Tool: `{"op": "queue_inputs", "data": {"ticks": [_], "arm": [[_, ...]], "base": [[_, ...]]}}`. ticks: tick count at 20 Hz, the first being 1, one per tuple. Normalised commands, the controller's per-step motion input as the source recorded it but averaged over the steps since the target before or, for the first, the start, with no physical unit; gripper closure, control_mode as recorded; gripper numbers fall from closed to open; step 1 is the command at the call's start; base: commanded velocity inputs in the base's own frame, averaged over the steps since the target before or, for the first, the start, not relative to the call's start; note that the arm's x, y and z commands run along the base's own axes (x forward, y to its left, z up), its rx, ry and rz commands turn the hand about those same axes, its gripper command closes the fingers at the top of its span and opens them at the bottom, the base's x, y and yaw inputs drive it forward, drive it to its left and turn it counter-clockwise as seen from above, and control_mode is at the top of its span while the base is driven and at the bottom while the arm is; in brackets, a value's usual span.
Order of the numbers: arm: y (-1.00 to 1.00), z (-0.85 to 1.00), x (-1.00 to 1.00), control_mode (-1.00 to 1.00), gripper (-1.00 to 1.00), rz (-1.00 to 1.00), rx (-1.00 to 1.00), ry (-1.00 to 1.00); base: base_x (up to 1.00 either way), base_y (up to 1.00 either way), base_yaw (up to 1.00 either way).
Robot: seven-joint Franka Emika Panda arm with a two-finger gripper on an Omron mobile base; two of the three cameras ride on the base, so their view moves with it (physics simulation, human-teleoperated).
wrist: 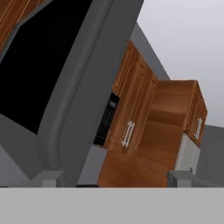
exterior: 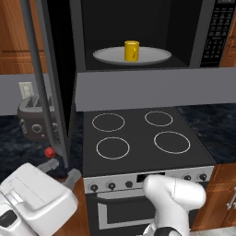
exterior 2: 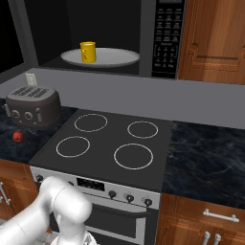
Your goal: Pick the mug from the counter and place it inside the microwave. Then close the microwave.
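On the white turntable plate (exterior: 152,57) inside the microwave (exterior: 138,34) stands the mug (exterior: 132,50); the gripper (wrist: 114,179), spread wide and empty, faces the open, rigid, hinged door (exterior: 57,69), probably best pushed near its long bar handle (exterior: 39,83).

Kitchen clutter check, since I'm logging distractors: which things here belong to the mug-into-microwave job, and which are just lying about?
Belongs to the job:
mug, on the turntable plate
microwave
microwave door, open
counter

Just lying about:
toaster
small red round object
stovetop
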Motion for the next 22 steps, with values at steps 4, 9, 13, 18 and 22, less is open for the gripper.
{"op": "queue_inputs", "data": {"ticks": [4, 9, 13, 18, 22], "arm": [[0.40, 0.00, -0.18, -1.00, -1.00, 0.00, 0.00, -0.06], [0.33, -0.11, 0.25, -1.00, -1.00, 0.00, 0.00, -0.01], [0.21, -0.27, 0.59, -1.00, -1.00, 0.00, 0.00, 0.00], [0.30, -0.18, 0.46, -1.00, -1.00, 0.00, 0.00, 0.00], [0.27, -0.18, 0.42, -1.00, -1.00, 0.00, 0.00, 0.00]], "base": [[0.00, 0.00, 0.00], [0.00, 0.00, 0.00], [0.00, 0.00, 0.00], [0.00, 0.00, 0.00], [0.00, 0.00, 0.00]]}}
